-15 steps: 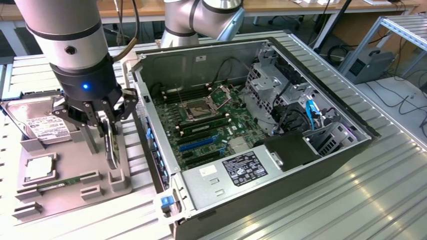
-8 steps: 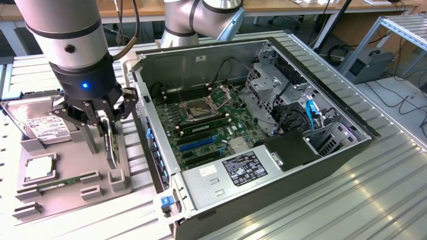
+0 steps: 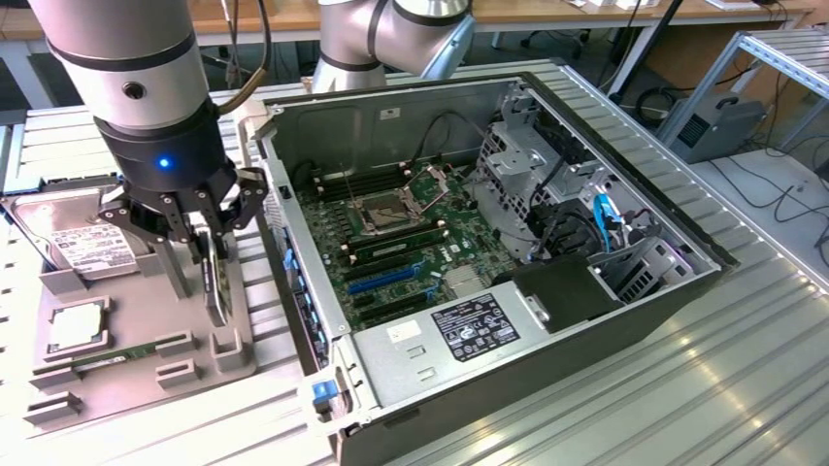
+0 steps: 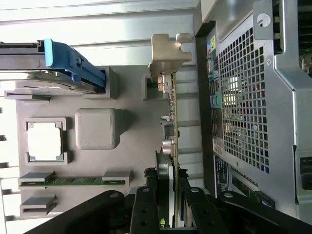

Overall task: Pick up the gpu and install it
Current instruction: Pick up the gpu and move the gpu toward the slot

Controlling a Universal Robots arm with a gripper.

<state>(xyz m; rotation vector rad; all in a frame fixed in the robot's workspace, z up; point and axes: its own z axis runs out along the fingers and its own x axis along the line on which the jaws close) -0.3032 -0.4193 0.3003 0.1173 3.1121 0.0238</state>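
Gripper [image 3: 208, 238] [image 4: 168, 209] is clenched on the gpu [image 3: 217, 286] [image 4: 165, 170], its fingers pressed to both faces at the upper edge. The gpu hangs on edge above a tray [image 3: 130, 383] [image 4: 136, 146] slot, at the tray's side nearest the case [image 3: 376, 116] [image 4: 243, 97]. A drive [image 3: 84, 238], chip [image 3: 78, 325] and memory stick [image 3: 123, 351] lie on the tray's other side.

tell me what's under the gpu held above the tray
The gpu hangs on edge above the grey tray, its lower edge clear of the slotted blocks. The tray surface directly beneath is covered by the card.
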